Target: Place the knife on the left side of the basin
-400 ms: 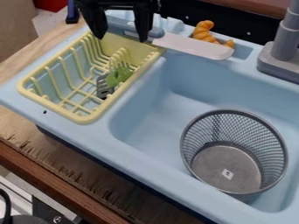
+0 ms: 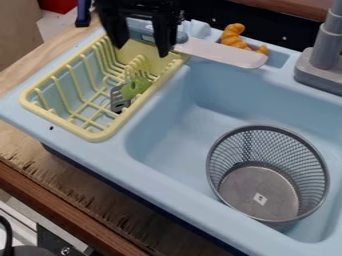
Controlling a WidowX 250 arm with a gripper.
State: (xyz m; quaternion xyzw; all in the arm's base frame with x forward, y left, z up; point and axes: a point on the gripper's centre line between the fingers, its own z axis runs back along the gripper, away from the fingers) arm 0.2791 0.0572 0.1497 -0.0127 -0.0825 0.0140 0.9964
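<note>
The black gripper [image 2: 142,50] hangs over the back end of the yellow dish rack, its two fingers spread apart and pointing down. Behind them lies the knife [image 2: 220,52], along the sink's back ledge. Its blue-grey handle is partly hidden by the right finger, and its pale blade points right. I cannot tell whether the fingers touch the handle. The light blue basin [image 2: 194,130] opens to the right of the rack and in front of the blade.
The yellow rack [image 2: 75,125] holds a green piece and a grey slotted utensil. A wire mesh basket [image 2: 267,192] stands in the basin's front right. An orange croissant-like toy [image 2: 235,37] lies behind the blade, and a grey faucet [image 2: 324,62] rises at the right.
The gripper has shifted slightly right and lower in the view, with its fingers still apart. The knife, the rack and the basket have not moved.
</note>
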